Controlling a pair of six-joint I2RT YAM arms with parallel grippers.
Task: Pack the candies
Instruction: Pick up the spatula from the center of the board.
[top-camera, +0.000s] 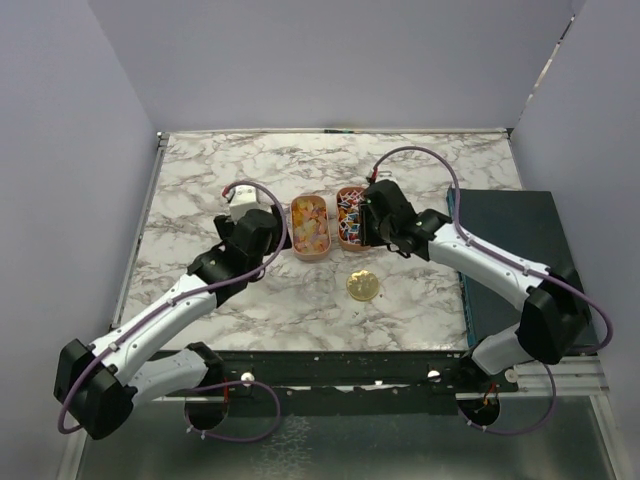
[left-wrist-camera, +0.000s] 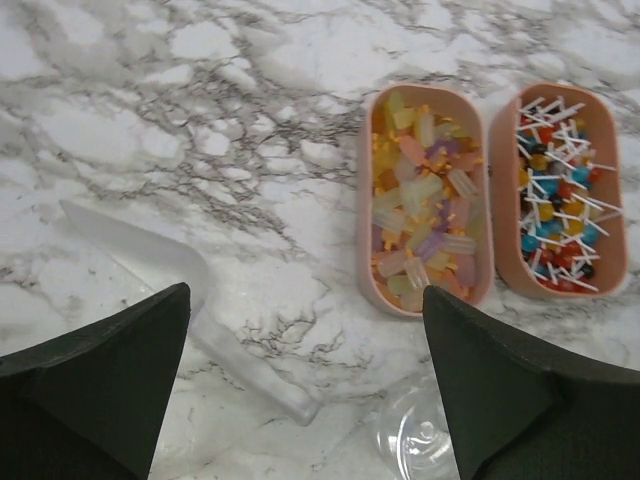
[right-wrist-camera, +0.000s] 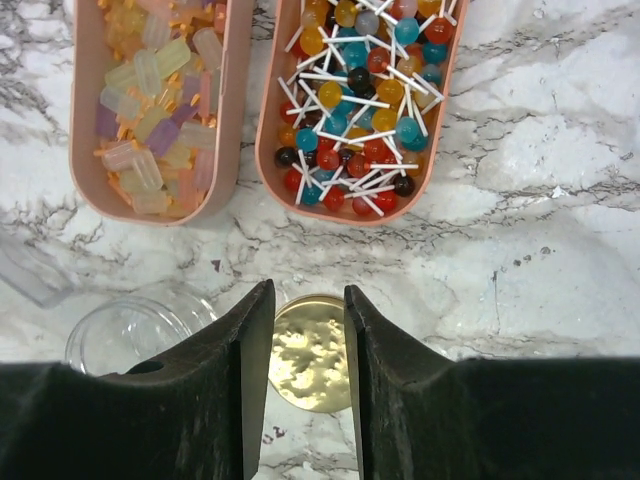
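Note:
Two oval orange-rimmed trays stand side by side mid-table. The left tray (top-camera: 310, 227) holds orange-yellow and pale candies (left-wrist-camera: 423, 200) (right-wrist-camera: 160, 95). The right tray (top-camera: 349, 218) holds red, blue and white stick candies (left-wrist-camera: 560, 195) (right-wrist-camera: 358, 100). My left gripper (left-wrist-camera: 305, 300) is wide open and empty, above the table left of the trays (top-camera: 255, 240). Under it lie a clear scoop (left-wrist-camera: 190, 305) and a clear glass jar (left-wrist-camera: 415, 435) (right-wrist-camera: 130, 335). My right gripper (right-wrist-camera: 307, 292) is slightly open and empty, hovering near the right tray (top-camera: 378, 222), with the round gold lid (right-wrist-camera: 310, 355) (top-camera: 362, 287) lying on the table below it.
A dark green board (top-camera: 510, 255) lies along the right side of the marble table (top-camera: 200, 180). Grey walls close in the left, back and right. In the top view the scoop is hidden under the left arm.

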